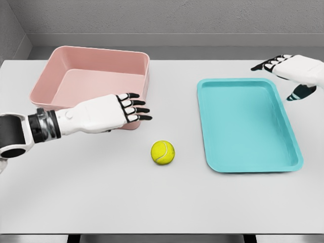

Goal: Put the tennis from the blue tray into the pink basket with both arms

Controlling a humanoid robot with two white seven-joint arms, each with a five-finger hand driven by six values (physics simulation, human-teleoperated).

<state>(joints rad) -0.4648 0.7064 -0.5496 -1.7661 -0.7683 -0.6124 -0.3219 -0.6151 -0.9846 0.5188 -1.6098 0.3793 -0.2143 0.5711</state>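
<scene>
Two hands, three task things, one surface:
Surface (101, 202): white, fills most of the frame from the lower edge up to the grey wall at top.
Blue tray (291, 136): right of centre, turquoise, shallow, rounded corners, flat on the surface, nothing inside.
Pink basket (53, 63): upper left of the frame, deep-walled, nothing inside, near right corner partly hidden behind the left hand.
Left hand (119, 110): left of centre, white arm entering from the lower left edge, palm turned toward the middle, dark-tipped fingers (139, 110) stretched out and spread, grasping nothing, in front of the basket's near wall; touching or not cannot be told.
Right hand (293, 71): upper right corner, just beyond the tray's far right corner, fingers extended toward the left, thumb hanging down, released and empty.
Tennis ball (163, 152): lower centre, yellow-green, on the bare surface between basket and tray, outside both, below and right of the left fingertips, apart from either hand.
</scene>
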